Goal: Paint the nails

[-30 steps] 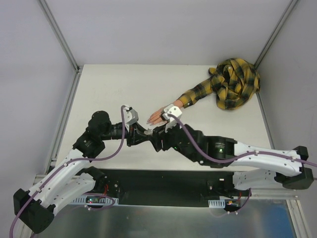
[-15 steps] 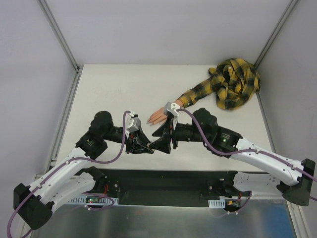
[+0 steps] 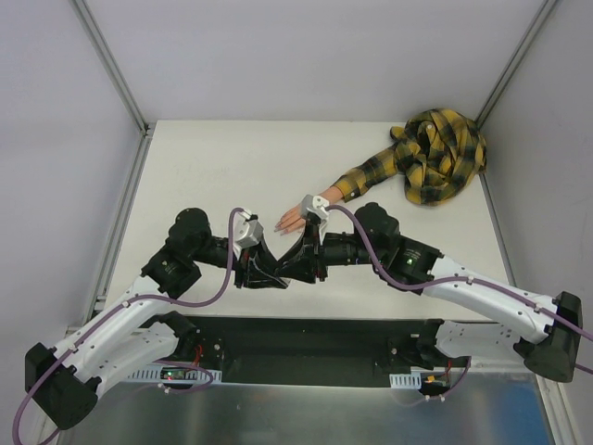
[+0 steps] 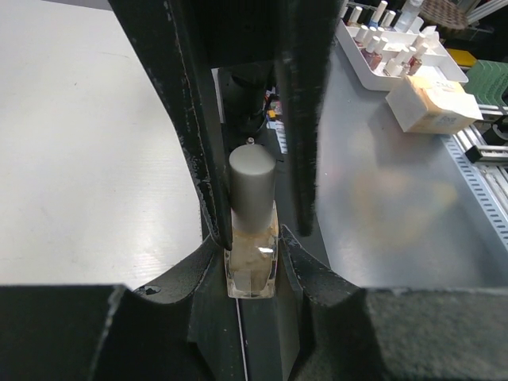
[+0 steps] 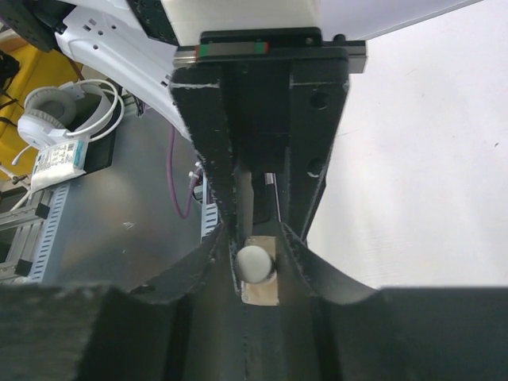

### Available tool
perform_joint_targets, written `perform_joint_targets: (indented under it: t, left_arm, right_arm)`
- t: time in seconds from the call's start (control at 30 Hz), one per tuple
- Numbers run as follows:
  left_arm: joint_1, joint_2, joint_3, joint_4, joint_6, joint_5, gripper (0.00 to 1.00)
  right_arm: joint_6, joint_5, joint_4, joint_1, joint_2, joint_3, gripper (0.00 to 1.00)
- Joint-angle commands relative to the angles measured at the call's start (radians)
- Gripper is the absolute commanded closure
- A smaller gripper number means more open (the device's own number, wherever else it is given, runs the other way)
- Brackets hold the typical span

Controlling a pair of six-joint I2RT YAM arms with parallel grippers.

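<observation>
My left gripper (image 4: 252, 274) is shut on a small beige glass bottle (image 4: 252, 262) with a grey cap (image 4: 252, 186), holding it by the body. My right gripper (image 5: 255, 255) meets it head-on, and its fingers (image 4: 305, 119) are closing around the cap (image 5: 255, 263). In the top view the two grippers (image 3: 278, 271) join near the table's front middle, and the bottle is hidden between them. The mannequin hand (image 3: 295, 217) lies just behind them, its pale nails (image 3: 279, 225) pointing left, partly covered by the right wrist. Its plaid sleeve (image 3: 369, 173) runs back right.
The rest of the plaid shirt (image 3: 440, 158) is bundled at the table's back right corner. Beyond the table's near edge, a metal shelf (image 4: 381, 198) carries a white tray of polish bottles (image 4: 381, 44) and a small box (image 4: 432, 103). Headphones (image 5: 59, 103) lie nearby.
My right arm has drawn back and turned to face the left gripper. Its jaws came over the bottle's cap and closed in. The left gripper kept its hold and shifted slightly.
</observation>
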Motion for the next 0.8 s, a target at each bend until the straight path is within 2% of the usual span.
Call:
perform_joint_targets:
  t: [0.0, 0.07, 0.13, 0.2, 0.23, 0.27, 0.3, 0.33, 0.43, 0.53, 0.57, 0.6, 0.63, 0.7, 0.73, 0.77]
  left_arm:
    - [-0.008, -0.029, 0.011, 0.059, 0.005, -0.018, 1.0]
    - [-0.006, -0.046, 0.011, 0.035, 0.017, -0.07, 1.0]
    - [-0.003, -0.068, 0.014, 0.002, 0.05, -0.205, 1.0]
    - [-0.005, -0.092, 0.014, -0.051, 0.095, -0.396, 1.0]
    - [-0.003, -0.098, 0.017, -0.073, 0.109, -0.458, 1.0]
    - [-0.002, -0.098, 0.023, -0.091, 0.132, -0.503, 1.0]
    - [-0.002, -0.101, 0.031, -0.12, 0.152, -0.543, 1.0]
    - [0.001, -0.111, 0.03, -0.123, 0.155, -0.607, 1.0]
    - [0.003, -0.123, 0.017, -0.127, 0.16, -0.622, 1.0]
    - [0.003, -0.123, 0.02, -0.127, 0.156, -0.559, 1.0]
    - [0.003, -0.12, 0.022, -0.127, 0.156, -0.545, 1.0]
    - [0.003, -0.108, 0.025, -0.127, 0.155, -0.53, 1.0]
    - [0.003, -0.098, 0.03, -0.127, 0.153, -0.51, 1.0]
    - [0.003, -0.082, 0.039, -0.128, 0.143, -0.454, 1.0]
    - [0.001, -0.078, 0.04, -0.128, 0.14, -0.436, 1.0]
    - [0.001, -0.077, 0.042, -0.127, 0.14, -0.402, 1.0]
  right_arm:
    - [0.021, -0.018, 0.068, -0.003, 0.004, -0.002, 0.73]
    - [0.028, 0.018, 0.054, 0.002, -0.002, -0.005, 0.87]
    - [0.064, 0.145, 0.028, 0.013, -0.012, -0.019, 0.99]
    - [0.094, 0.766, -0.045, 0.127, -0.003, 0.022, 0.99]
    - [0.312, 1.117, -0.279, 0.216, 0.022, 0.057, 1.0]
    - [0.377, 1.355, -0.314, 0.376, 0.039, 0.07, 1.0]
    - [0.384, 1.589, -0.274, 0.442, 0.053, 0.07, 0.99]
    - [0.427, 1.648, -0.28, 0.485, 0.118, 0.129, 0.99]
    - [0.4, 1.621, -0.364, 0.502, 0.246, 0.293, 1.0]
    - [0.24, 1.54, -0.294, 0.479, 0.242, 0.294, 0.99]
    - [0.201, 1.45, -0.279, 0.467, 0.205, 0.285, 0.98]
    - [0.194, 1.408, -0.272, 0.453, 0.185, 0.274, 0.94]
    - [0.188, 1.362, -0.269, 0.424, 0.159, 0.262, 0.83]
    - [0.153, 1.227, -0.266, 0.393, 0.09, 0.22, 0.73]
    - [0.134, 1.178, -0.268, 0.361, 0.071, 0.206, 0.63]
    - [0.116, 1.061, -0.266, 0.343, 0.053, 0.19, 0.58]
